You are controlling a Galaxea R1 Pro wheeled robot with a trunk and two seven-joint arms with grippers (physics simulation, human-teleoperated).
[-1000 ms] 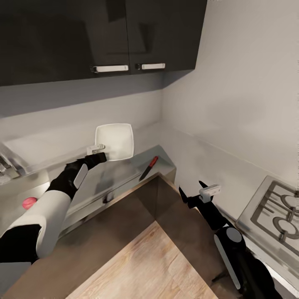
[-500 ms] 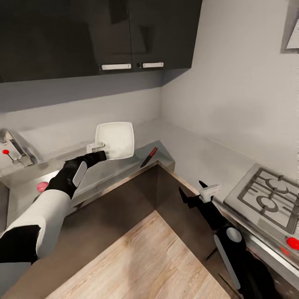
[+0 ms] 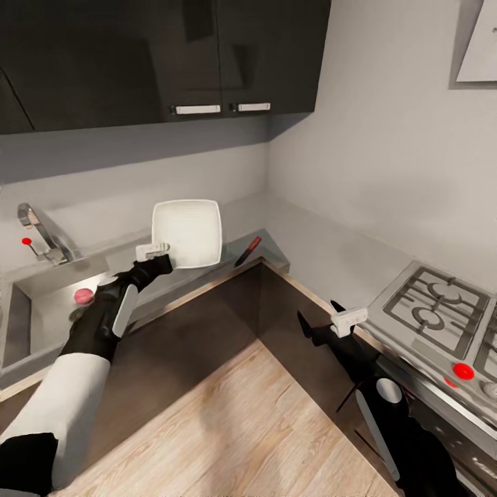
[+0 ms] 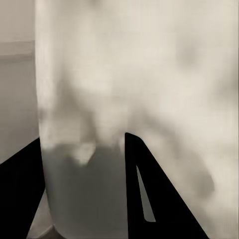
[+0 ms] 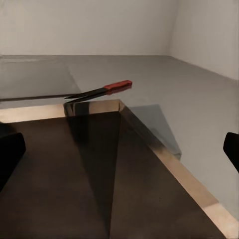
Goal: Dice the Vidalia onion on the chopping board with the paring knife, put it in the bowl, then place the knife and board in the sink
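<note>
- Left gripper [image 3: 160, 252] is clamped on the rim of the white square-rimmed bowl [image 3: 188, 232], lifted and tilted; lower it level onto the grey countertop [image 3: 310, 241].
- Right gripper [image 3: 324, 323] hangs spread and empty; the red-handled paring knife [image 3: 247, 251] lies ahead.

Item count: one bowl [image 3: 187, 232], one knife [image 3: 247, 251], one onion [image 3: 83, 296], one sink [image 3: 41, 314], one tap [image 3: 43, 235]. Two grippers: left [image 3: 156, 252], right [image 3: 324, 322]. One hob [image 3: 433, 310] with one red knob [image 3: 462, 371]. Two cabinet handles [image 3: 197, 108].

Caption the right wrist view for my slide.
Paring knife lying on the grey countertop near its corner, seen past the open right end effector.
</note>
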